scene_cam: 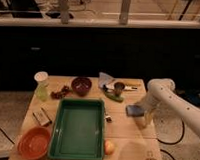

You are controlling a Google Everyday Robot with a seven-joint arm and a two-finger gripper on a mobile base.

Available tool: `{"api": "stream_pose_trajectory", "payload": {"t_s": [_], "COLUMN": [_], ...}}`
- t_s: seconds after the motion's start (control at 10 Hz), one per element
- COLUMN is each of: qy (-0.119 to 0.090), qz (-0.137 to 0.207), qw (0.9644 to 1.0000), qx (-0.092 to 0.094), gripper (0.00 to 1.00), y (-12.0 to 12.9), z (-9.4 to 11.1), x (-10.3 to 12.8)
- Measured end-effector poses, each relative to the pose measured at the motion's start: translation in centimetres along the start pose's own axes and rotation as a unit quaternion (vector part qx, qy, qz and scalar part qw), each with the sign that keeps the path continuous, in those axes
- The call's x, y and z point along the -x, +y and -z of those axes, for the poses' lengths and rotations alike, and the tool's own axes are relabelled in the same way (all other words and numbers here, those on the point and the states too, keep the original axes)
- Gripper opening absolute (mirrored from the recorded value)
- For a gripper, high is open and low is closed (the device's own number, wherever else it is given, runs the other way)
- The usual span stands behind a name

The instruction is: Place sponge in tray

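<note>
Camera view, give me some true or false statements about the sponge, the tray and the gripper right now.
1. The sponge lies inside the tray. False: it is on the table, to the right of the tray.
2. The tray has nothing in it. True.
3. The gripper hangs over the orange bowl. False: it is at the right side of the table, right beside the sponge, with its jaws open.
4. The orange bowl sits by the tray's front left corner. True.
</note>
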Motion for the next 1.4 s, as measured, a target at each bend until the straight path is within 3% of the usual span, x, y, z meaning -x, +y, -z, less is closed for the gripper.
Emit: {"api": "stream_pose_trajectory", "payload": {"t_s": [1.4], "qy": [-0.005], "qz": [0.007], "qw": [1.0], "qx": [0.004], "gripper": [0.8], "y": [0.29], "z": [-0.34], "x": [-0.03]}}
